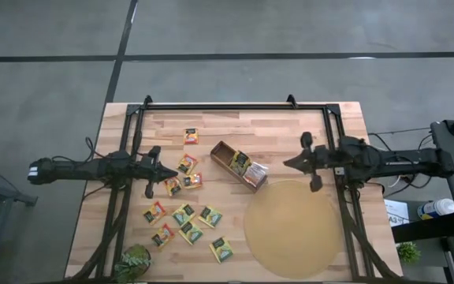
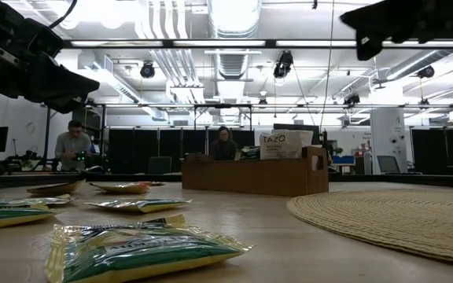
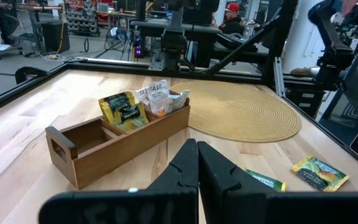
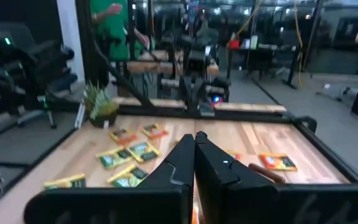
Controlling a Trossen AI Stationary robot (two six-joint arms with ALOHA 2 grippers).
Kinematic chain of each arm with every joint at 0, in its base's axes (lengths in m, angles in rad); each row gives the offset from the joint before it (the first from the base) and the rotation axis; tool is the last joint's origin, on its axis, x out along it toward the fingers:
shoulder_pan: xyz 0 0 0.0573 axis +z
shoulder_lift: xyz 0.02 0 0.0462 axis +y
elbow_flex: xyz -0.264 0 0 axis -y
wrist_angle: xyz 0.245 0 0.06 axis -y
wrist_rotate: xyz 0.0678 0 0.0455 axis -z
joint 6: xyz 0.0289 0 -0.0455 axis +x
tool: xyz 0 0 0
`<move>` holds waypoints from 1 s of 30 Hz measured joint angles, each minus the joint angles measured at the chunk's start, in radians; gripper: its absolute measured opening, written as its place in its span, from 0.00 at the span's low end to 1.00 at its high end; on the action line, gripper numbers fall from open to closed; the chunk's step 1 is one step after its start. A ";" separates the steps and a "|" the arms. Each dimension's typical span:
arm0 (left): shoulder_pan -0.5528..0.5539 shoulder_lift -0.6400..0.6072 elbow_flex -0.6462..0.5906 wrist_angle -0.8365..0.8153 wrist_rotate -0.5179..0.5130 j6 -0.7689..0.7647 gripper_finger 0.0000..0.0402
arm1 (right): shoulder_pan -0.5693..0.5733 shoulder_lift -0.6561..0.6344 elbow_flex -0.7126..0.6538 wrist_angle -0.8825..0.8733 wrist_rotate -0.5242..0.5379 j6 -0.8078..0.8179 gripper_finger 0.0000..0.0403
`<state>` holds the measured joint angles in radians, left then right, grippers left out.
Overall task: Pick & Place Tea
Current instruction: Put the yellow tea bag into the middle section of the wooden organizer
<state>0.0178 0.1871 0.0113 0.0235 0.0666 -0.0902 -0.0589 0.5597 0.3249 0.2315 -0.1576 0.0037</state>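
Note:
Several tea sachets, green-yellow and orange-red, lie flat and scattered on the left half of the wooden table. More tea sachets stand upright in the brown wooden box, in its compartments toward the mat. My left gripper hangs shut above the table's left side, over the scattered sachets and pointing at the box. My right gripper is shut too, held high to the right of the box, with nothing in it. In the right wrist view its shut fingers point across the table at the sachets.
A big round tan mat covers the near right of the table, touching the box's end. A small potted plant stands at the near left corner. A black frame rail runs along the far edge. People sit in the room beyond.

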 joint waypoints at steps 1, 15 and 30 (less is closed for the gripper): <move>0.000 0.000 0.000 0.000 0.000 0.000 0.00 | 0.000 -0.035 -0.003 -0.024 0.004 -0.005 0.02; 0.000 0.000 0.000 0.000 0.000 0.000 0.00 | 0.074 -0.238 -0.181 -0.086 -0.189 0.028 0.02; 0.000 0.000 0.000 0.000 0.000 0.000 0.00 | 0.074 -0.435 -0.298 -0.102 -0.175 0.024 0.02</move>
<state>0.0178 0.1871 0.0116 0.0235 0.0666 -0.0902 0.0152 0.1245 0.0274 0.1294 -0.3325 0.0278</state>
